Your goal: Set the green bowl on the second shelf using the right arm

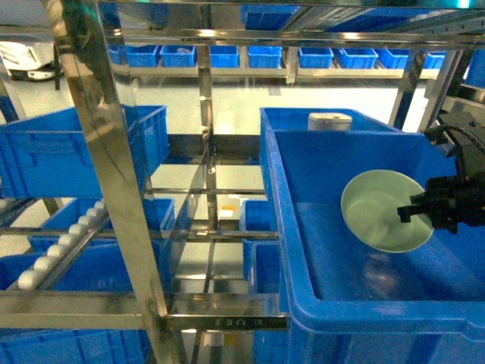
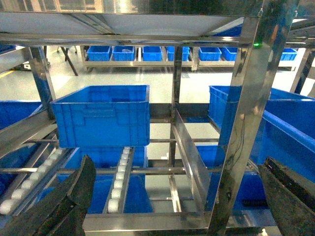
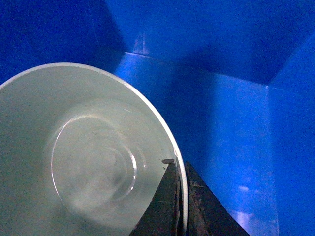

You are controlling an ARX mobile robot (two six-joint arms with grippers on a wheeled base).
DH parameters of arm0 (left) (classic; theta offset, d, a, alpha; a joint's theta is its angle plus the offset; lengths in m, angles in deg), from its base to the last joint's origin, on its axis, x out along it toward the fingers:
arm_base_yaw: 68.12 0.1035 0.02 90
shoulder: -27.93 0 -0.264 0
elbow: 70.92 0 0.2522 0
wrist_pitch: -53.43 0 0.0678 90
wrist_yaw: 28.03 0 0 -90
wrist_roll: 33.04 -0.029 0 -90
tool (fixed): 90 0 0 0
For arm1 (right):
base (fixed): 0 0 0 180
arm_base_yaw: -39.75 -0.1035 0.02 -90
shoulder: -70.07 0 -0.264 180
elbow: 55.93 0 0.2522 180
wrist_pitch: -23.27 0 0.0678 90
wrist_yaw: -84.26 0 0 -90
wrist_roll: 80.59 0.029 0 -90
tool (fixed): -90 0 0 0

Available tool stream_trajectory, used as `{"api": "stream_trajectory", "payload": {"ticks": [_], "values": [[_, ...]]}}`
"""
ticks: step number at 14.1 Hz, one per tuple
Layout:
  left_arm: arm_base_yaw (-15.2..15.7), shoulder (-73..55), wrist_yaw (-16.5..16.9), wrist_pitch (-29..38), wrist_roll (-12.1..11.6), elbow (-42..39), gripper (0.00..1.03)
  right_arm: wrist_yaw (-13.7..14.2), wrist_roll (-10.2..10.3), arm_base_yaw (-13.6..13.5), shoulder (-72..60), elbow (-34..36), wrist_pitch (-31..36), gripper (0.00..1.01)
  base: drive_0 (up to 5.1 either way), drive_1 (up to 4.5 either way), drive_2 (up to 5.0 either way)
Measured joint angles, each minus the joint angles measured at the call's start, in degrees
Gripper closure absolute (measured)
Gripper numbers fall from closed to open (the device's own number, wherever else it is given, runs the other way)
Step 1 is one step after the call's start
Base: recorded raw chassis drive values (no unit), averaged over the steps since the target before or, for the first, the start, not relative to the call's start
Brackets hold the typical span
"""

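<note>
- The right tool (image 1: 415,210) is closed narrow on the rim of the green bowl (image 1: 379,208): the right wrist view shows one dark finger (image 3: 165,201) inside the wall and the other outside, the thin rim pinched between them.
- The bowl lies at 9 o'clock from the tool in the head view, tipped on edge so its mouth faces the camera. It hangs inside the big blue crate (image 1: 318,303) at the right of the rack, and I cannot tell whether its lower edge touches the crate floor.
- The bowl is round, so it has no long axis. What matters is its tilt, which I judge must be levelled before it is set down.
- The right arm alone is at the bowl. The left tool (image 2: 177,196) hangs wide and empty, its two dark fingers at 7 and 5 o'clock of its own view, well apart from the bowl.
- The bowl is pale mint, smooth and glossy, with a ringed base. The crate is matt blue plastic with straight walls.
- The rack (image 1: 106,167) is shiny steel posts and rails, with white rollers (image 1: 61,243) at 8 o'clock.
- A white-grey lidded container (image 1: 328,120) stands beyond the crate at 12 o'clock.
</note>
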State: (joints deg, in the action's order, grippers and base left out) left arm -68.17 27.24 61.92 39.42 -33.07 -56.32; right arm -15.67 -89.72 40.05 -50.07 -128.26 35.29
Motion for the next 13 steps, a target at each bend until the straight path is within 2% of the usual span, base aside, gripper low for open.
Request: {"api": "stream_trajectory", "payload": {"ticks": [2,4,6,8,11,12,13], "values": [[0.0,0.0,0.0,-0.02,0.0,0.0,0.05,0.24,0.85,0.48,0.35,1.95,-1.42,0.87,0.0,0.0,0.0],[0.0,0.0,0.0,0.0,0.0,0.0,0.05,-0.2,1.2,0.52,0.52,2.38,-1.79,0.82,0.0,0.0,0.0],[0.0,0.0,0.0,0.0,0.0,0.0,0.05,-0.5,1.62,0.46,1.2,4.39,-1.11,0.61,0.0,0.0,0.0],[0.0,0.0,0.0,0.0,0.0,0.0,0.05,-0.28,1.99,-0.09,2.64,6.08,1.18,0.34,0.0,0.0,0.0],[0.0,0.0,0.0,0.0,0.0,0.0,0.05,1.66,3.04,-0.28,5.77,8.66,6.49,0.01,0.0,0.0,0.0],[0.0,0.0,0.0,0.0,0.0,0.0,0.05,2.1,3.3,-0.28,7.17,9.77,7.61,0.04,0.0,0.0,0.0],[0.0,0.0,0.0,0.0,0.0,0.0,0.05,2.45,3.3,-0.28,8.94,11.5,9.14,0.03,0.0,0.0,0.0]]}}
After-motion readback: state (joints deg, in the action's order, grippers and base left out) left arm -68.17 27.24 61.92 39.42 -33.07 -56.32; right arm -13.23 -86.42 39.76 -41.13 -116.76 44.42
